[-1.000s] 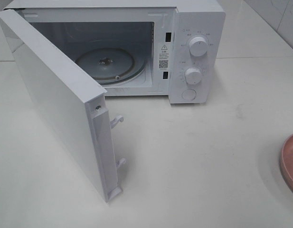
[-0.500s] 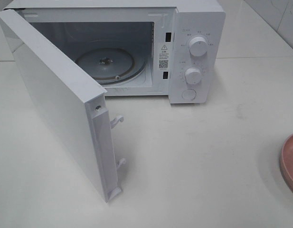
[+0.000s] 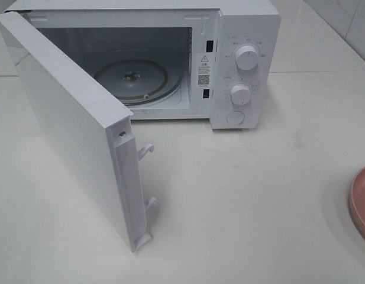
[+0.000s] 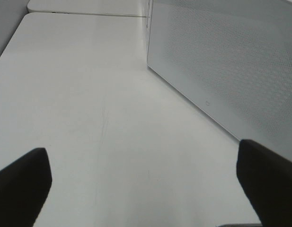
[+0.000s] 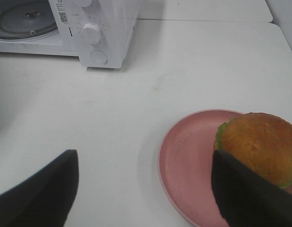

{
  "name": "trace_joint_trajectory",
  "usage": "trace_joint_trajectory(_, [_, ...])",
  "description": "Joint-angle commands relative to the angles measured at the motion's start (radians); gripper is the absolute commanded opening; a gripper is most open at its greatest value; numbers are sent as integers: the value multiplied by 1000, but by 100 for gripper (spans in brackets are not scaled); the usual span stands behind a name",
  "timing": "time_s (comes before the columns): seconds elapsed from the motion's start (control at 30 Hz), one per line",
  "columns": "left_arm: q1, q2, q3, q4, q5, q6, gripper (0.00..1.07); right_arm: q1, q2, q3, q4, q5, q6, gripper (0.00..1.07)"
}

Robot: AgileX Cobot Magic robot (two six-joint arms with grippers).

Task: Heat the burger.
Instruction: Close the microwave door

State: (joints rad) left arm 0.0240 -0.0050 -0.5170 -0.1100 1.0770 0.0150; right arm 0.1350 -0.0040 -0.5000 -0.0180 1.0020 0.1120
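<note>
The burger (image 5: pixel 259 142), with a golden-brown bun and a green lettuce edge, sits on a pink plate (image 5: pixel 188 161) on the white table. In the right wrist view my right gripper (image 5: pixel 143 161) hovers just short of the plate, open, with nothing between its fingers; one dark finger (image 5: pixel 250 198) overlaps the burger's near side. My left gripper (image 4: pixel 141 161) is open wide over bare table beside the microwave door (image 4: pixel 221 61). The exterior high view shows neither gripper and not the burger, only the plate's rim (image 3: pixel 362 201) at the right edge.
The white microwave (image 3: pixel 247 35) stands at the back with its door (image 3: pixel 70 124) swung open toward the front left. Its glass turntable (image 3: pixel 132 80) carries nothing. Two knobs (image 3: pixel 246 58) and a button are on its right panel. White table stretches between microwave and plate.
</note>
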Motion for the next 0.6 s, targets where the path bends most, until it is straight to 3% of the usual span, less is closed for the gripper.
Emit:
trace_joint_trajectory(0.03, [1,-5,1,-1,-7,3,101,-7,-29,2,-2,-3,-6,76])
trace_joint_trajectory(0.6, [1,-5,1,-1,-8,1,101,-7,-29,2,-2,-3,-6,75])
